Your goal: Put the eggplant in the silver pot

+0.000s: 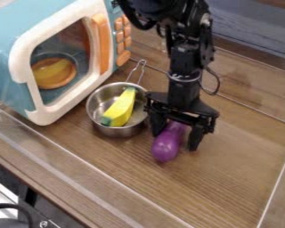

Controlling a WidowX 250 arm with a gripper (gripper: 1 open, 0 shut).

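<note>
The purple eggplant [166, 144] lies on the wooden table just right of the silver pot [101, 122]. A yellow-green banana-like toy [121, 107] rests inside the pot, whose thin wire handle points back toward the microwave. My gripper [181, 134] points straight down over the eggplant's upper end, jaws open, one finger on either side of it. The fingertips are low, close to the table, and the eggplant's stem end is partly hidden behind them.
A toy microwave [50, 53] in teal and cream stands at the back left, with an orange bowl [52, 69] behind its door. A clear raised edge [97, 191] runs along the table's front. Bare wood lies to the right of the eggplant.
</note>
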